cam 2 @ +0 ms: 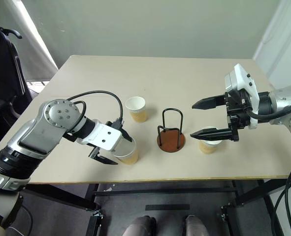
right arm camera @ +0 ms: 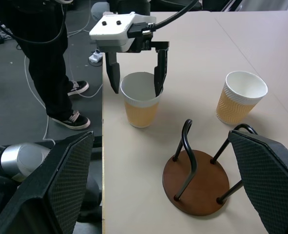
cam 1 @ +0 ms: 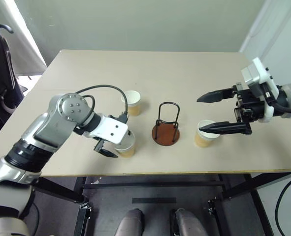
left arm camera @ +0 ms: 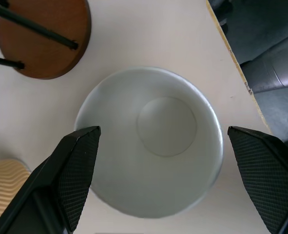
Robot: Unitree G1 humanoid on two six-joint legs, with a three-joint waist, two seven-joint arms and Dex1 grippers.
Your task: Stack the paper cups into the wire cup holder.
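We see our left gripper pointing steeply down over the nearest paper cup, its two black fingers spread wide and straddling the white rim, one on either side. From the left wrist view the cup's open mouth sits squarely between the fingertips, with a gap left on the right side only, so nothing is gripped. This cup stands close to the table's near edge.

Our right gripper hangs above the table, roughly level and pointing toward the middle, its fingers likewise fully apart and empty. Below its lower finger stands a second cup, partly covered by that finger in the head views; whether they touch we cannot tell.

The wire cup holder stands between the two grippers, its brown disc base flat on the table and the black wire loops upright, with no cup in it. It lies just beside the cup under our left fingers and apart from it.

The third cup stands farther back, beyond the left fingers, upright and well apart from both grippers.

In the right wrist view a person's dark trousers and sneakers show on the floor past the table's edge, behind the left gripper.
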